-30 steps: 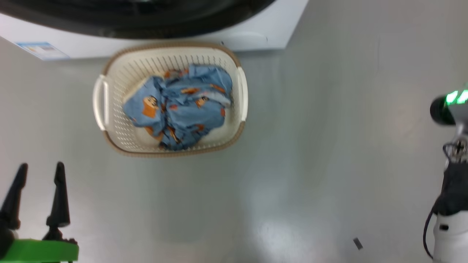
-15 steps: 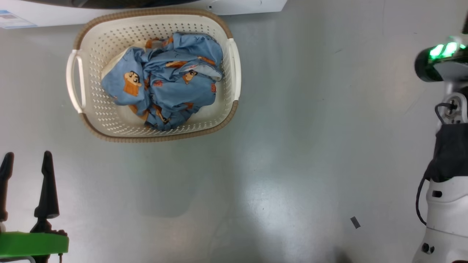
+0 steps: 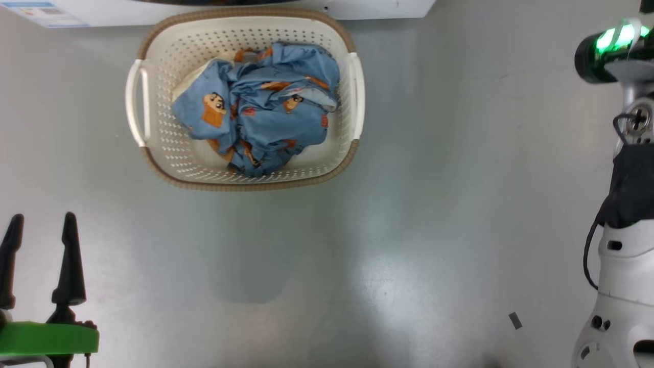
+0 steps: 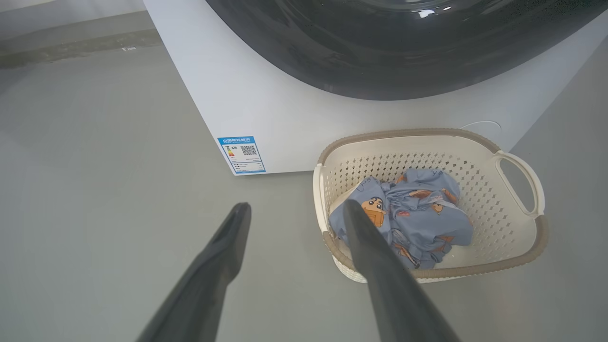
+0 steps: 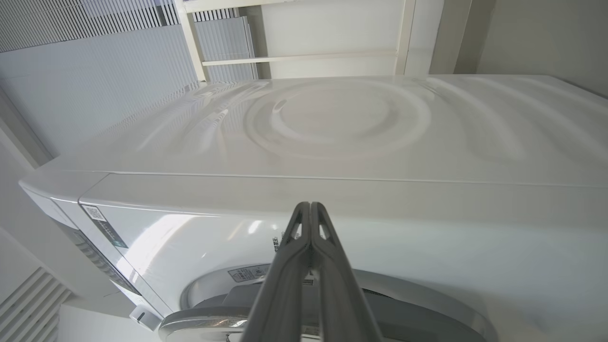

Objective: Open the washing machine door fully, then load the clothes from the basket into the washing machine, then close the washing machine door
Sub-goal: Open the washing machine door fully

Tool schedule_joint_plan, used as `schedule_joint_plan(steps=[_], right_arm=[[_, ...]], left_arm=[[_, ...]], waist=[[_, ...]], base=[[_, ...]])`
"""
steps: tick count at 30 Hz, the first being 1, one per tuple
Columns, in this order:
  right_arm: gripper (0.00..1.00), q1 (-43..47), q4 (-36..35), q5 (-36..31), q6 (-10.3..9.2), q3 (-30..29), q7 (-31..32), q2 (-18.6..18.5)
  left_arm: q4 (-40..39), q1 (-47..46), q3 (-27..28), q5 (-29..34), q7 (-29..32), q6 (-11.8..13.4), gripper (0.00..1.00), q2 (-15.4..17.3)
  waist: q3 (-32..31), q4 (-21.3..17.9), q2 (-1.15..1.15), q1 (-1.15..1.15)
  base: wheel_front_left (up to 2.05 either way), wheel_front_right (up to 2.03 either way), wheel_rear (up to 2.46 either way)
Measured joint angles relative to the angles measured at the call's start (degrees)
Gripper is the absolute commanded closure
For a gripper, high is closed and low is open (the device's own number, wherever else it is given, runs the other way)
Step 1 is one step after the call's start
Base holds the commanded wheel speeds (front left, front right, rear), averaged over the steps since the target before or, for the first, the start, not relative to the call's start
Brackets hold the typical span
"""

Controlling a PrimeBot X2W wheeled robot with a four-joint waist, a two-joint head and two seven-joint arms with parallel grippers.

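Left tool (image 3: 43, 217) wide; clothes (image 3: 265, 117) in basket (image 3: 255, 187)

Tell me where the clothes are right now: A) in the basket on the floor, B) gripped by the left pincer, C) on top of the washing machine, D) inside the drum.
A: the clothes lie bunched in the basket on the floor in front of the washing machine, while the left pincer is open, empty and apart from the basket.
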Motion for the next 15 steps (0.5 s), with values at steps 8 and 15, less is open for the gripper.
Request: schedule_joint_plan(steps=[8,15], right_arm=[[1.00,-3.39,0.51,-2.14,0.00,0.80,2.29,-0.07],[1.00,-5.78,1.35,-3.16,0.00,2.57,5.19,-0.31]], left_arm=[[0.27,0.00,-0.37,-0.01,0.00,0.00,0.00,-0.54],[1.23,-0.01,-0.76,-0.01,0.00,0.00,0.00,-1.04]], waist=[[0.42,1.87,0.00,0.00],[1.08,3.09,0.00,0.00]], base=[[0.00,0.00,0.00],[0.00,0.00,0.00]])
